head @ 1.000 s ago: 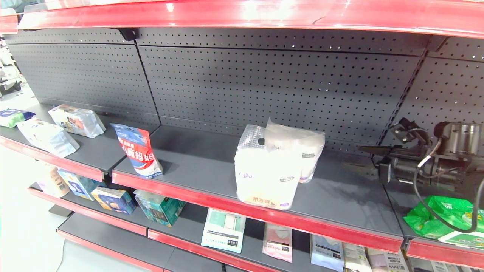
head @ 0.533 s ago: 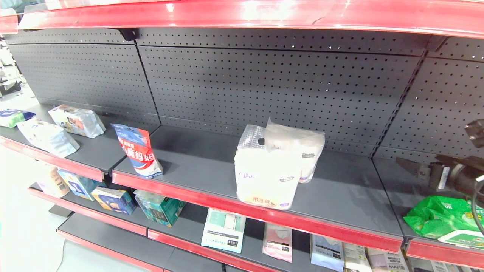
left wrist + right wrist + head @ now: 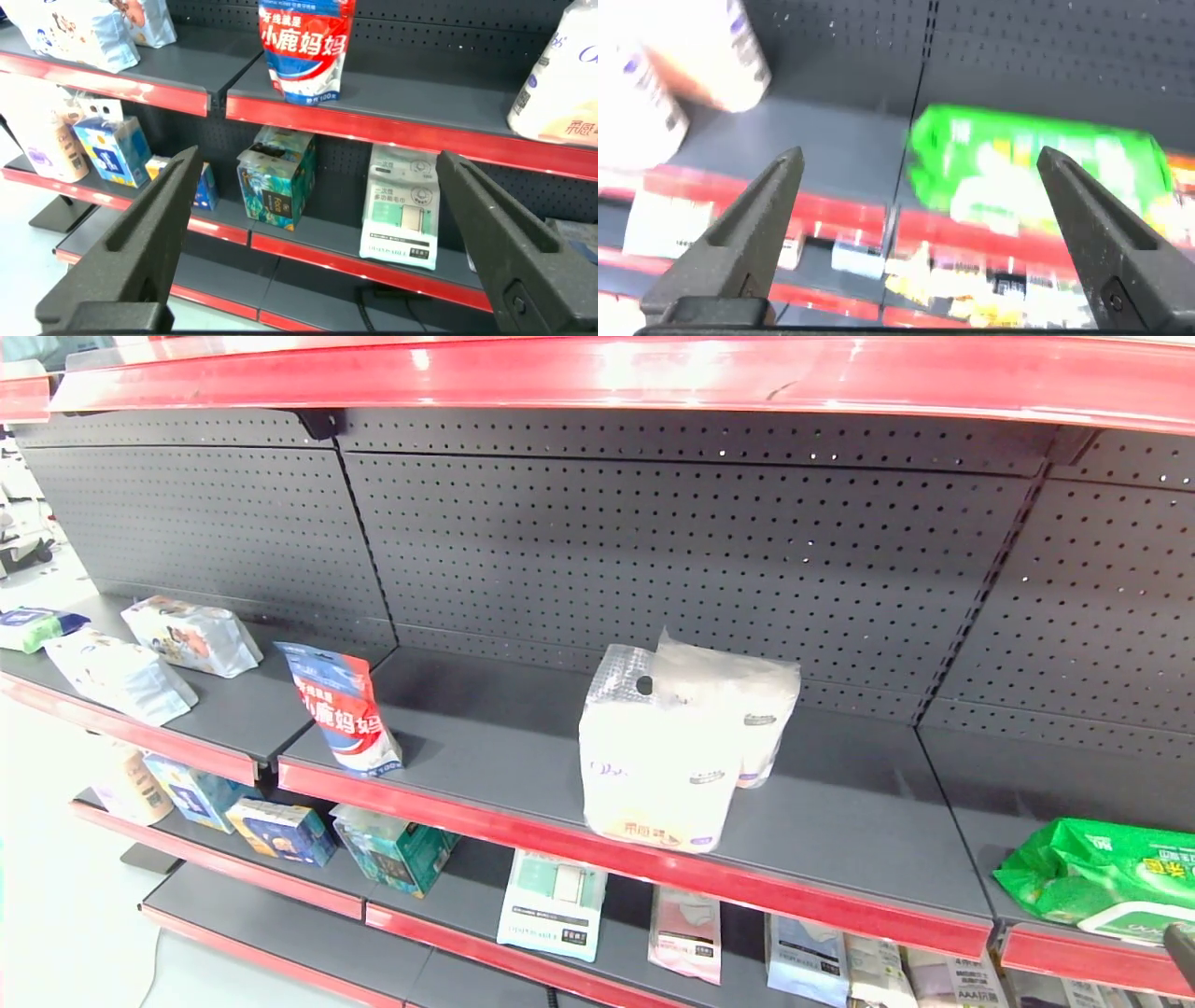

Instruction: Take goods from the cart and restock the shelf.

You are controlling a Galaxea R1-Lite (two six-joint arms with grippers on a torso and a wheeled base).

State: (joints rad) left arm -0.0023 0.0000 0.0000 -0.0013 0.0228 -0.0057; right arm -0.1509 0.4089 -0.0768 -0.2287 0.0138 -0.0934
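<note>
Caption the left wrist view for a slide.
Open left gripper faces the red-edged dark shelf: a red-and-blue standing pouch above, a teal patterned carton and white-and-green pack below.

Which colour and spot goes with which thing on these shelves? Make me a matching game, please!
Things:
1. wipes pack
2. paper roll pack
3. pouch
4. tissue box

Colour and place:
A. teal, one shelf lower, below the pouch
B. green, lying at the far right
C. white, in the middle of the shelf board
D. red and blue, standing to the left of the white pack

Right pairs: 1-B, 2-C, 3-D, 4-A.
</note>
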